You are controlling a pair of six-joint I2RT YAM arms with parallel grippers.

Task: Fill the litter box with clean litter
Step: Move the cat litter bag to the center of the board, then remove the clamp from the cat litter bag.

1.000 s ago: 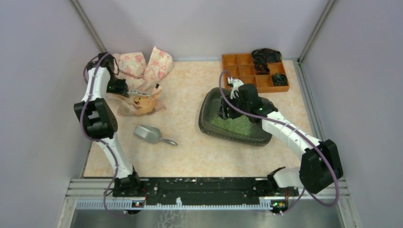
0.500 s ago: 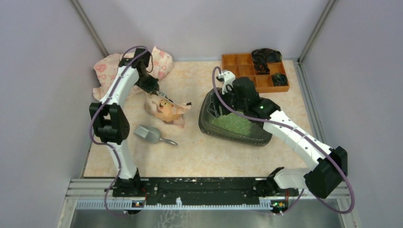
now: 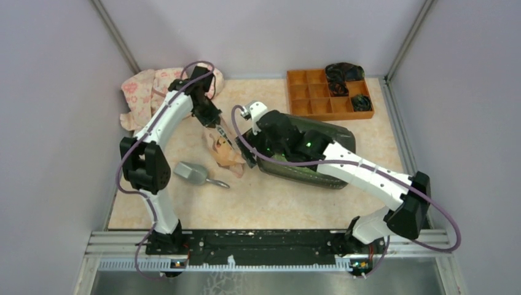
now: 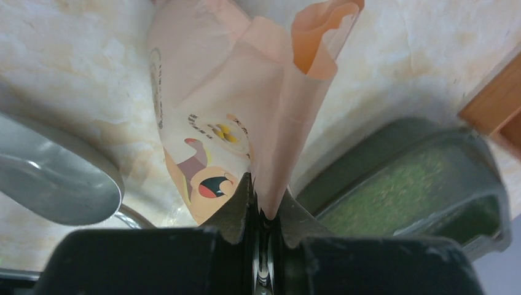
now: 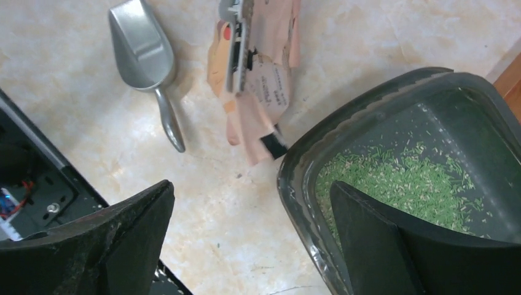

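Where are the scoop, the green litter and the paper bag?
scoop (image 5: 142,46), right wrist view, on its bowl.
clean litter (image 5: 399,183), right wrist view, middle of the grains.
paper bag (image 4: 204,123), left wrist view, its printed side.

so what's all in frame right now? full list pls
litter box: 1, dark grey, right of table centre, under the right arm
clean litter: thin loose patch, light green, inside the litter box
paper bag: 1, peach-orange, printed, between scoop and litter box
scoop: 1, grey metal, on the table left of the bag
organiser tray: 1, orange, far right corner
black items: count unclear, in the tray's right compartments
floral bag or cloth: crumpled, pink, far left corner
table: 1, beige marbled
left gripper: shut, pinching the paper bag
right gripper: open, empty, by the box's left rim
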